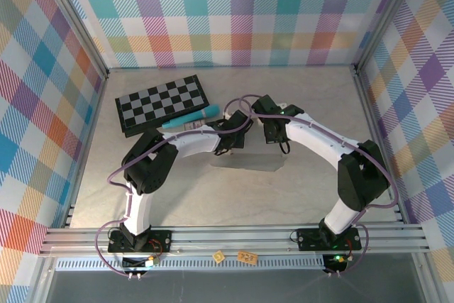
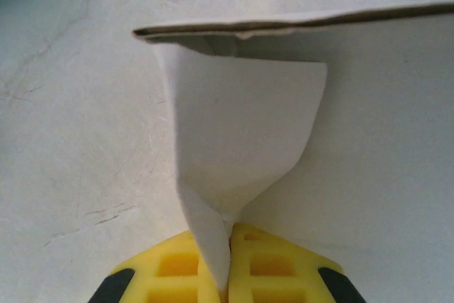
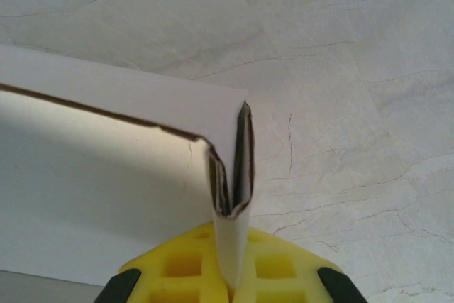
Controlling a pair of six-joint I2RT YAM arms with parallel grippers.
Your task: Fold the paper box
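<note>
Paper box (image 1: 248, 163): lay on the table (image 1: 206, 200) near its middle, between the two grippers and in front of the checkerboard (image 1: 162, 103).
Left gripper (image 2: 228, 246): jaws were closed on a curled white flap at the box's left end.
Right gripper (image 3: 233, 264): jaws were closed on a folded flap at the box's right end.
Teal tool (image 1: 191, 116): lay at the checkerboard's near edge.

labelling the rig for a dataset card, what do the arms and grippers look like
The left arm and right arm have white links between bulky black joints, each trailed by a thin purple cable. The left gripper and right gripper have yellow fingers with square grid recesses and black outer corners.
</note>
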